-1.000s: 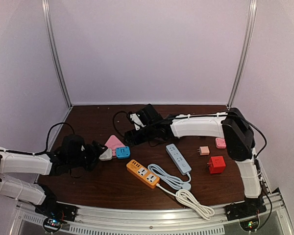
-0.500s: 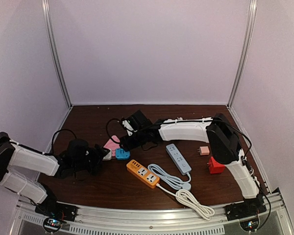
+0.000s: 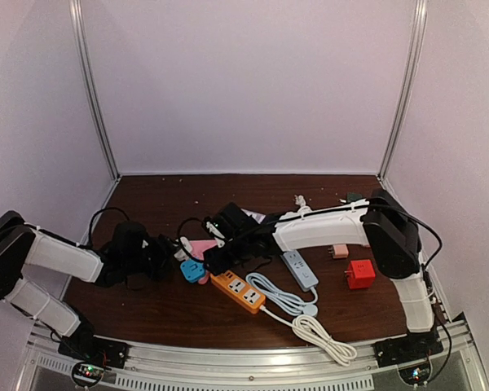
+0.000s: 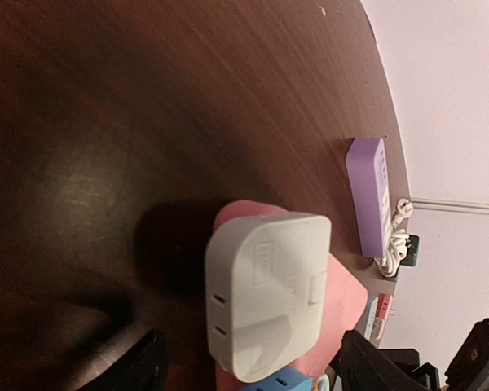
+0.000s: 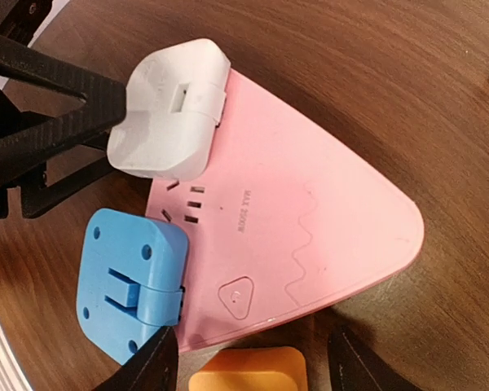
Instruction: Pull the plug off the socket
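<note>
While the white plug (image 4: 265, 297) sits on a corner of the pink socket (image 5: 310, 236), neither pincer grips anything.
The left gripper (image 4: 248, 365) is spread wide with the plug between its fingers, apart from both. The right gripper (image 5: 251, 358) hangs open over the socket's edge. To do this well, I judge the left should close squarely on the plug's flat sides and pull straight off the socket face, while the right pins the pink body down so it does not lift too. The socket lies left of centre on the brown table (image 4: 147, 98), just left of the orange power strip (image 3: 237, 289). It is a rounded pink triangle, with a blue plug (image 5: 130, 285) seated beside the white, rounded-square one.
</note>
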`<control>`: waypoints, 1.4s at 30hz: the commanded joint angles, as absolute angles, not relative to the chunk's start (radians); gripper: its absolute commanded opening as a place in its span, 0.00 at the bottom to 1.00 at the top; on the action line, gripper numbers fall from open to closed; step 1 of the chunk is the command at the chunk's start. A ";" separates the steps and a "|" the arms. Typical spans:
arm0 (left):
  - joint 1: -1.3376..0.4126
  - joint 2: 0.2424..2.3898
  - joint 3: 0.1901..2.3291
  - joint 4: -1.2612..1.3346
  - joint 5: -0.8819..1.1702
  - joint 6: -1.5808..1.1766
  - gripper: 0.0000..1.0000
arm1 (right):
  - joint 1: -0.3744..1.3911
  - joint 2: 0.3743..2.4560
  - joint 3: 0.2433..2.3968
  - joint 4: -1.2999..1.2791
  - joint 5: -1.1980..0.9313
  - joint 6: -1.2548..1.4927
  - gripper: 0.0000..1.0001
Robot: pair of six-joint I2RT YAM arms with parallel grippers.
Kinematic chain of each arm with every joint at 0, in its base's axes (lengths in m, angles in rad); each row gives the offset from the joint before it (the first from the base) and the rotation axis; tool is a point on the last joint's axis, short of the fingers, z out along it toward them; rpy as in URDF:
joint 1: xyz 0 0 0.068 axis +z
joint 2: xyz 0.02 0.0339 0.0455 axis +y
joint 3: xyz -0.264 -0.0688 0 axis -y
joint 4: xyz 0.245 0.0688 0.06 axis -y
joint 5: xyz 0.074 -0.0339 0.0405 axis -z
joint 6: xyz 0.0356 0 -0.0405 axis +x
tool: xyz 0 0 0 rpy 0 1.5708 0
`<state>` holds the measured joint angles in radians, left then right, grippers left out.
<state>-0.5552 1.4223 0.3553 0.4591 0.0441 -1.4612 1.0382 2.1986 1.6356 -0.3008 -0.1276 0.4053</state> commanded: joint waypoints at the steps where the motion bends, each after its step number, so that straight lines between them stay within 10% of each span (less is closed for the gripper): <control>1: -0.528 1.431 0.422 0.353 0.139 -1.335 0.71 | 1.027 2.126 1.637 -0.289 -0.054 0.465 0.64; 7: -0.464 1.465 0.497 0.190 0.208 -1.215 0.61 | 1.006 2.127 1.697 -0.254 -0.118 0.489 0.59; 17: -0.429 1.541 0.532 0.229 0.298 -1.153 0.56 | 1.007 2.256 1.831 -0.244 -0.286 0.512 0.16; 42: -0.421 1.524 0.541 0.270 0.335 -1.132 0.30 | 0.942 2.387 1.803 -0.191 -0.342 0.630 0.00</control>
